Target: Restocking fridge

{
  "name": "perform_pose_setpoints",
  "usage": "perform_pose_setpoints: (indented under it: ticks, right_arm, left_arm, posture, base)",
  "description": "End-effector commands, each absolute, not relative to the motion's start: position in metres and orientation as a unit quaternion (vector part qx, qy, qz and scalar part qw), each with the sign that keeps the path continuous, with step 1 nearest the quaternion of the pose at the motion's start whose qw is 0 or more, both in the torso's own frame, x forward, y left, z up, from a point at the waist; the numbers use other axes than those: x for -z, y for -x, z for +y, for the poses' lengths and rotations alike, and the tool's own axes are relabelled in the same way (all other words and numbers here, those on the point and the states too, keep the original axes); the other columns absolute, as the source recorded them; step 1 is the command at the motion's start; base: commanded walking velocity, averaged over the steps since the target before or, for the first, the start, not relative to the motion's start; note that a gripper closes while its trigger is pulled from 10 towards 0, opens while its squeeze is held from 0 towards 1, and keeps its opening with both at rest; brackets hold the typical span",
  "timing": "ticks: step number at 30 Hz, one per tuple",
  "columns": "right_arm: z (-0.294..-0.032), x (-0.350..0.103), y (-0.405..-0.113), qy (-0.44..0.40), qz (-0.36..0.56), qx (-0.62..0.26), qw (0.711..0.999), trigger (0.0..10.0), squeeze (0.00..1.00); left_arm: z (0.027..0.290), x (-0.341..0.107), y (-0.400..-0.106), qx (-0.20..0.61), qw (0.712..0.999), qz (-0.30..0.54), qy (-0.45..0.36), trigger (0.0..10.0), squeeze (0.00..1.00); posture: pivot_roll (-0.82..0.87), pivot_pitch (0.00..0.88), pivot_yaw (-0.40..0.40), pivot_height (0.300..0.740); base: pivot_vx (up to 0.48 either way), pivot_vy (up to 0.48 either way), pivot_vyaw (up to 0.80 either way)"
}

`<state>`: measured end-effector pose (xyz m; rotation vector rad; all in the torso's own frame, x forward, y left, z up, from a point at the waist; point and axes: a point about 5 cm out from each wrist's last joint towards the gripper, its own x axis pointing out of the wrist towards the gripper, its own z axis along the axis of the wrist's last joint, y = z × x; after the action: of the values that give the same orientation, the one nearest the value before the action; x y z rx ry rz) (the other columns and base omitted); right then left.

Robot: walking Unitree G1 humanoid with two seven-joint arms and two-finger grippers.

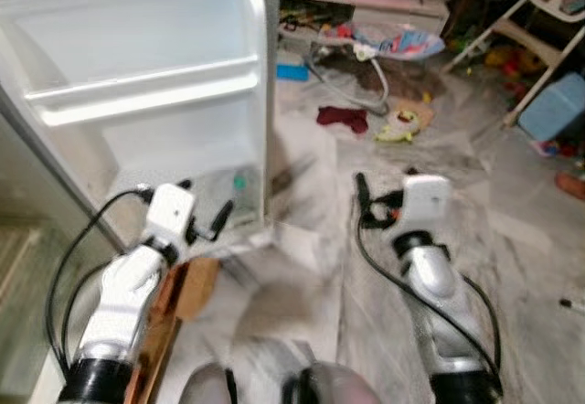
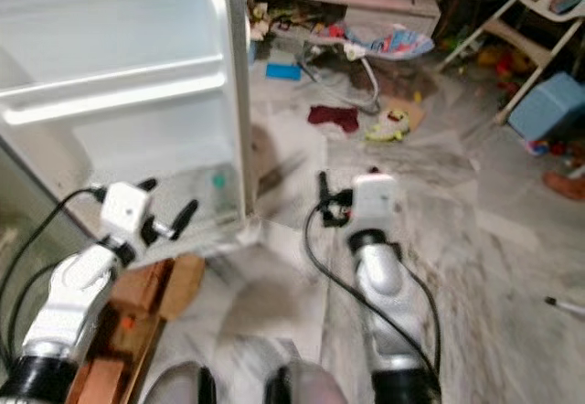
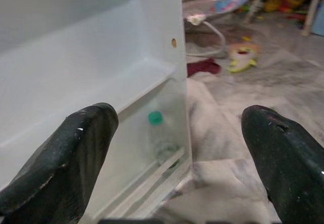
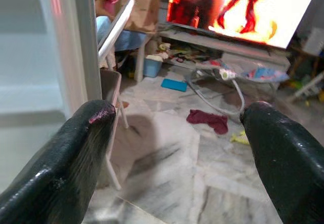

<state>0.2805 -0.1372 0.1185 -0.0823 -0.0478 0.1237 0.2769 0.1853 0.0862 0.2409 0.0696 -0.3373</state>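
A green-capped bottle (image 3: 158, 138) stands in the lowest rack of the open fridge door (image 1: 137, 84). The left pincer (image 1: 206, 212) hovers just beside that rack, fingers spread wide and empty. The right pincer (image 1: 366, 203), also wide, hangs over the marble floor (image 1: 512, 239), well apart from the door.

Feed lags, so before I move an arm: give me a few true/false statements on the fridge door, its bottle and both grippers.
1. The fridge door stands open. True.
2. A green-capped bottle stands in the door's bottom shelf. True.
3. The left gripper is shut on the bottle. False: it is open, short of the door.
4. The right gripper holds a carton. False: it is open, holding nothing.
5. A dark red cloth lies on the floor. True.
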Motion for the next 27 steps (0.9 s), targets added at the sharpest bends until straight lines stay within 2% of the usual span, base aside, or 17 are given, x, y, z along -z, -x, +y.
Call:
perform_pose_setpoints:
  ticks: [1, 3, 9, 12, 27]
  right_arm:
    - [-0.141, -0.120, -0.282, 0.049, -0.028, -0.064, 0.996, 10.0, 0.00]
    - [-0.143, -0.121, -0.284, 0.045, -0.023, -0.042, 0.998, 10.0, 0.00]
    - [-0.145, -0.135, -0.286, 0.029, -0.058, -0.039, 0.997, 10.0, 0.00]
    - [-0.149, -0.133, -0.285, 0.018, -0.049, -0.021, 0.998, 10.0, 0.00]
    - [-0.156, -0.132, -0.281, 0.024, -0.053, -0.005, 0.998, 10.0, 0.00]
  left_arm:
    - [0.180, -0.097, -0.279, 0.173, 0.975, 0.014, -0.141, 10.0, 0.00]
    - [0.177, -0.103, -0.278, 0.186, 0.967, 0.000, -0.172, 10.0, 0.00]
    - [0.183, -0.107, -0.277, 0.177, 0.970, 0.000, -0.166, 10.0, 0.00]
    - [0.183, -0.104, -0.278, 0.173, 0.973, 0.004, -0.154, 10.0, 0.00]
    - [0.173, -0.097, -0.281, 0.166, 0.979, 0.016, -0.116, 10.0, 0.00]
  posture:
    - [-0.03, 0.090, -0.062, 0.740]
    - [-0.04, 0.093, -0.068, 0.740]
    - [-0.05, 0.102, -0.064, 0.740]
    - [-0.05, 0.108, -0.056, 0.740]
    - [-0.07, 0.079, -0.051, 0.740]
  base:
    - [0.000, -0.446, 0.00]
    - [0.000, -0.446, 0.00]
    - [0.188, -0.398, 0.00]
    - [0.385, -0.280, 0.00]
    - [0.473, 0.000, -0.78]
